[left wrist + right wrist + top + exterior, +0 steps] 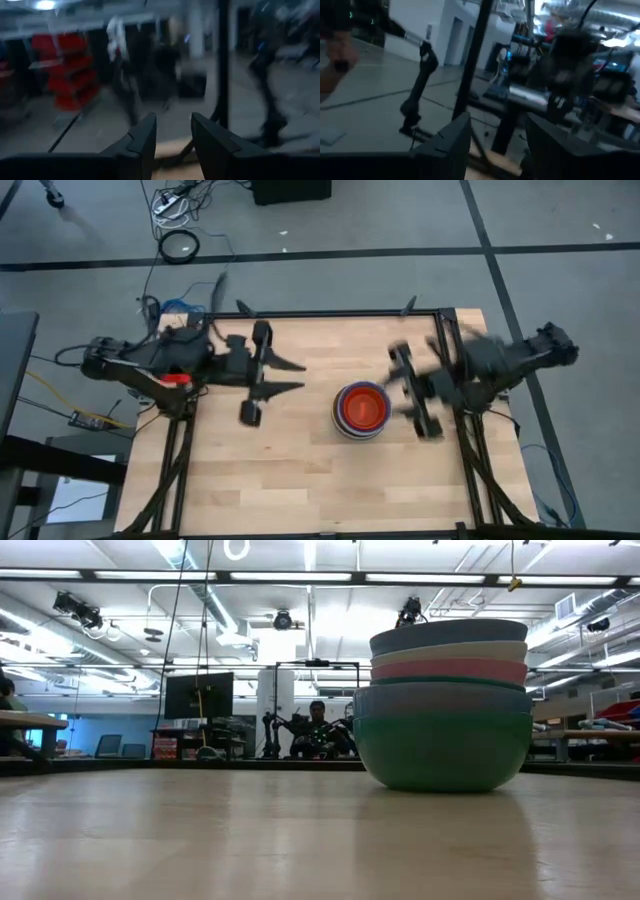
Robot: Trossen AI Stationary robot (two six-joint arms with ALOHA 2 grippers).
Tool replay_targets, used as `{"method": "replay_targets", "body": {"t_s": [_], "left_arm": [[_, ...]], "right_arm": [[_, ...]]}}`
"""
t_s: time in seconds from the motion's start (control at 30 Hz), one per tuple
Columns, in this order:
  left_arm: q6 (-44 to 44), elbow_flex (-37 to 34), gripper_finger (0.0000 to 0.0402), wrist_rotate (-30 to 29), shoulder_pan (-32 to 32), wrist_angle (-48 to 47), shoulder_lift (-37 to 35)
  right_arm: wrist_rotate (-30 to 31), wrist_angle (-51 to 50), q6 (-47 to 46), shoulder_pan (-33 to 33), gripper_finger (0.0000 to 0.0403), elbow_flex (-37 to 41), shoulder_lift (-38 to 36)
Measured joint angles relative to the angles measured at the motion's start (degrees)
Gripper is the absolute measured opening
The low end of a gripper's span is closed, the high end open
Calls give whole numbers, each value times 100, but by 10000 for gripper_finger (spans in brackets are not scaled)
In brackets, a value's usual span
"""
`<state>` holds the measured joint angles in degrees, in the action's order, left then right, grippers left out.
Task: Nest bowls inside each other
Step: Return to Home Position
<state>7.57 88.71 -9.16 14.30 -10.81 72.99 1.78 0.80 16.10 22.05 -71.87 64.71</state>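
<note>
The bowls [342, 421] are found as one stack near the middle of the wooden table [290, 480]. Nothing is held by either arm. The left gripper [300, 376] is seen on the left arm's side of the stack, a little way off. Its fingers are spread apart with nothing between them. The right gripper [498, 117] is found high above the table on the other side. In its own wrist view its two fingers are also partly open and bare.

In the low view the stack is seen to sit level. A teal bowl [443, 755] is at the bottom, and a pink rim [450, 671] and a white rim [450, 652] are shown higher up. From above, an orange bowl [362, 406] is seen in the very middle.

The nesting looks done, so a bump is thought to be the main danger. The right gripper is high up, clear of the stack. If that arm is swung low or toward it, the stack could be knocked or pushed along the table. The top bowls could then be tipped out of place.

Not all the bowls can be counted. Any small ones would be hidden inside the bigger ones. The right gripper is hard to make out from above. The stack is not shown in either wrist view.
</note>
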Motion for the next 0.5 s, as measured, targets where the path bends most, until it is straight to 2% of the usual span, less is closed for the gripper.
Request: {"method": "replay_targets", "body": {"t_s": [0.07,0.17,0.23,0.37,0.5], "left_arm": [[-37,-24,132,-11,-333,-496,-57],[-224,-35,132,-51,-826,-1318,-243],[-313,-169,132,9,-952,-1478,-515],[-388,-1010,132,107,-977,-1315,-1457],[-632,-2398,132,8,-886,-374,-2794]], "right_arm": [[-853,-459,-2,-808,176,-502,101],[-1351,-1674,-187,-1804,176,-1261,85],[-1628,-2560,-166,-2250,176,-1606,-87],[-2135,-3404,-168,-2682,176,-1749,-788],[-2185,-3349,-319,-2653,176,-1191,-1796]]}}
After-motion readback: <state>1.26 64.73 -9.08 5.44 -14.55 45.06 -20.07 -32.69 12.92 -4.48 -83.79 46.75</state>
